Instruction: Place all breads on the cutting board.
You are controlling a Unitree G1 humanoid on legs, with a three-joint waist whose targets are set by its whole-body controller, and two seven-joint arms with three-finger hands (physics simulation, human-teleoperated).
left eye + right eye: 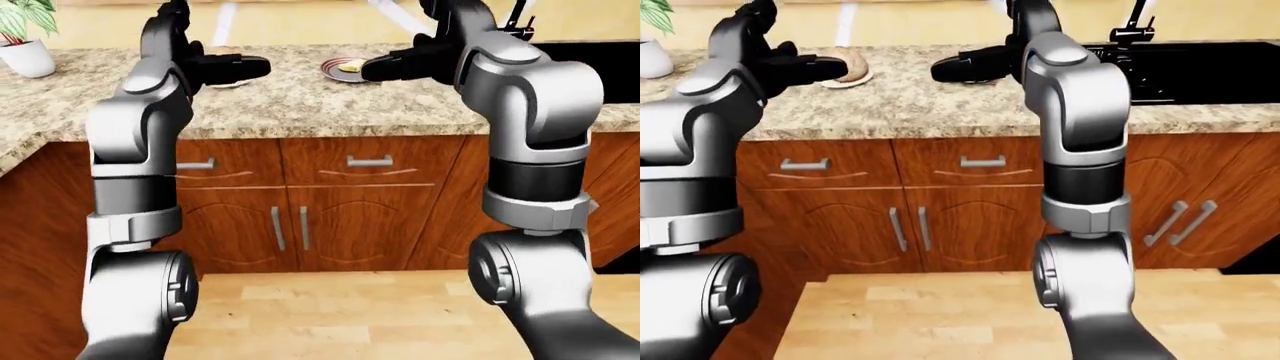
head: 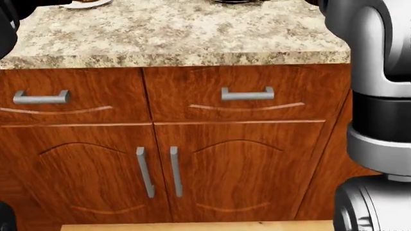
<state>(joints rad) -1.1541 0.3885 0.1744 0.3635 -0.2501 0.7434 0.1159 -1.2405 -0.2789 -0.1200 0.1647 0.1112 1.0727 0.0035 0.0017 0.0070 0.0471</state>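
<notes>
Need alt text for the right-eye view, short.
Both arms are raised over a granite counter, left hand and right hand open and empty. A bread roll sits on a plate by the left hand; black sink at right, wood cabinets below.

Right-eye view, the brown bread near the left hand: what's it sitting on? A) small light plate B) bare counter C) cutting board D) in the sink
A: the bread lies on a small light plate on the granite counter, just past the left hand; the sink is far to the view's right.
</notes>
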